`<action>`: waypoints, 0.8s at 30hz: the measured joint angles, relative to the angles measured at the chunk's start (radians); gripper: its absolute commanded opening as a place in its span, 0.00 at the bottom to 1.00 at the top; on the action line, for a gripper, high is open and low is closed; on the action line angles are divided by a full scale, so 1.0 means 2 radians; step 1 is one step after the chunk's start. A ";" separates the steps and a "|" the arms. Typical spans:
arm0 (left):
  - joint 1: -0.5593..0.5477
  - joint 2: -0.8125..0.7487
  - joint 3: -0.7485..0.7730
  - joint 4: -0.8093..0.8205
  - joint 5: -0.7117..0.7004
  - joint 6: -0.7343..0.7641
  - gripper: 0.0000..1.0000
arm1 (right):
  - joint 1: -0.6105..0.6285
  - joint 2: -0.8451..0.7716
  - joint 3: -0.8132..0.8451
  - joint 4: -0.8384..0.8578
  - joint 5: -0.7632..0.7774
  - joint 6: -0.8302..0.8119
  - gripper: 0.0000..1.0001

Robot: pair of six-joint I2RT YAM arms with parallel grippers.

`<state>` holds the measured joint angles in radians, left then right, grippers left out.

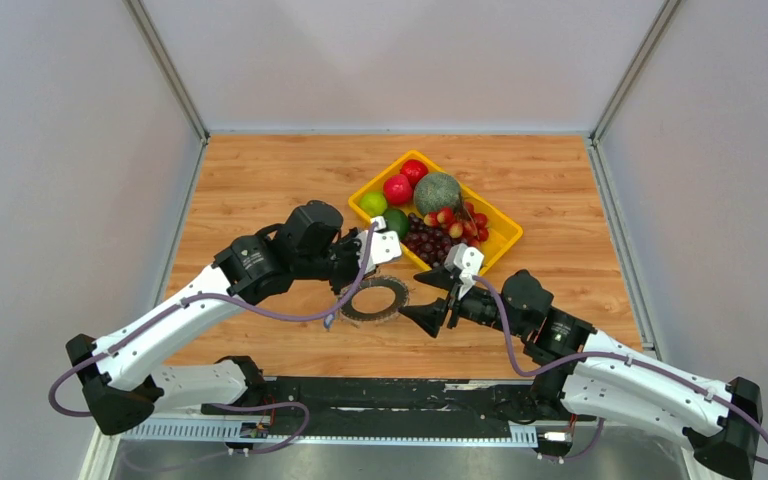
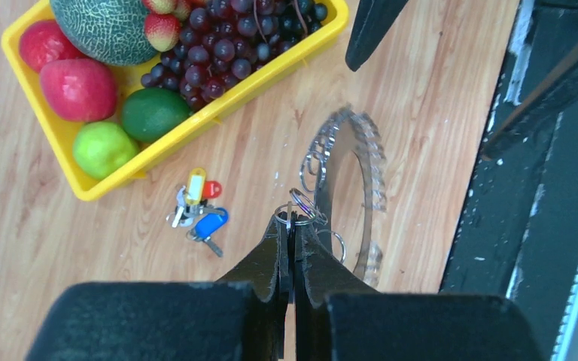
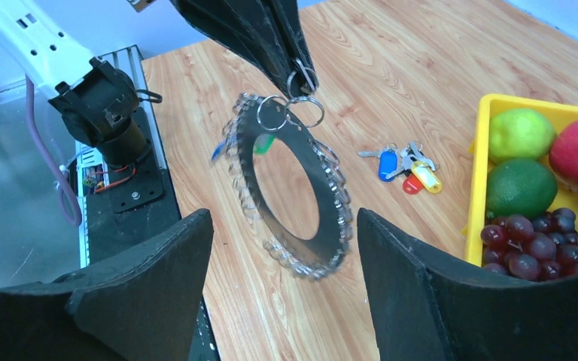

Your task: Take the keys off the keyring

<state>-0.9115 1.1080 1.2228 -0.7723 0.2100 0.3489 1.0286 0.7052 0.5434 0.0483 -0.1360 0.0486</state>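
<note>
Left end effector (image 3: 299,69) pinches keyring (image 3: 336,207) aloft; right end effector (image 3: 282,301) fingers spread wide

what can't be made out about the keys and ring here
- Right wrist: the keys show only as green and blue slivers behind the keyring; their attachment is hidden.
- Left wrist: keys out of sight, likely behind the tilted keyring or the left gripper.
- Top external: keys too small to find.

One high overview, two close wrist views.
The top camera looks down over the whole table (image 1: 260,180); the wrist cameras face the keyring (image 2: 369,150) from opposite sides, sharing the yellow tray (image 2: 196,124) and key bunch (image 2: 199,210).
</note>
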 measured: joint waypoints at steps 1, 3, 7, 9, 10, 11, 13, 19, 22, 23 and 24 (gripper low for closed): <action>-0.002 0.002 0.000 -0.002 -0.005 0.010 0.00 | 0.000 0.000 -0.003 0.007 -0.005 -0.002 0.73; -0.009 0.002 -0.004 0.000 -0.016 0.027 0.00 | 0.000 0.003 -0.004 0.016 -0.010 -0.006 0.73; -0.025 -0.018 -0.040 0.022 -0.042 0.062 0.00 | 0.000 0.014 -0.004 0.035 -0.018 -0.013 0.73; -0.028 -0.034 -0.062 0.040 -0.047 0.075 0.00 | 0.000 0.022 -0.004 0.043 -0.021 -0.014 0.73; -0.029 -0.047 -0.079 0.055 -0.048 0.086 0.00 | 0.000 0.028 -0.004 0.045 -0.022 -0.014 0.72; -0.030 -0.060 -0.093 0.065 -0.048 0.094 0.00 | 0.000 0.033 -0.003 0.047 -0.023 -0.014 0.71; -0.036 -0.097 -0.135 0.100 -0.045 0.115 0.00 | 0.000 0.045 -0.003 0.050 -0.023 -0.020 0.67; -0.045 -0.158 -0.201 0.158 -0.044 0.140 0.00 | 0.000 0.058 -0.001 0.058 -0.025 -0.028 0.59; -0.045 -0.161 -0.207 0.179 -0.044 0.145 0.00 | 0.000 0.058 -0.001 0.069 -0.031 -0.030 0.56; -0.045 -0.161 -0.208 0.186 -0.044 0.145 0.00 | 0.000 0.058 -0.001 0.074 -0.033 -0.031 0.56; -0.045 -0.161 -0.210 0.192 -0.043 0.147 0.00 | 0.000 0.059 -0.001 0.077 -0.035 -0.032 0.55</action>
<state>-1.0012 0.7860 0.8036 -0.3893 0.1234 0.6422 1.0286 0.8223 0.5415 0.2024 -0.2058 -0.0147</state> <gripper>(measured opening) 0.018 0.572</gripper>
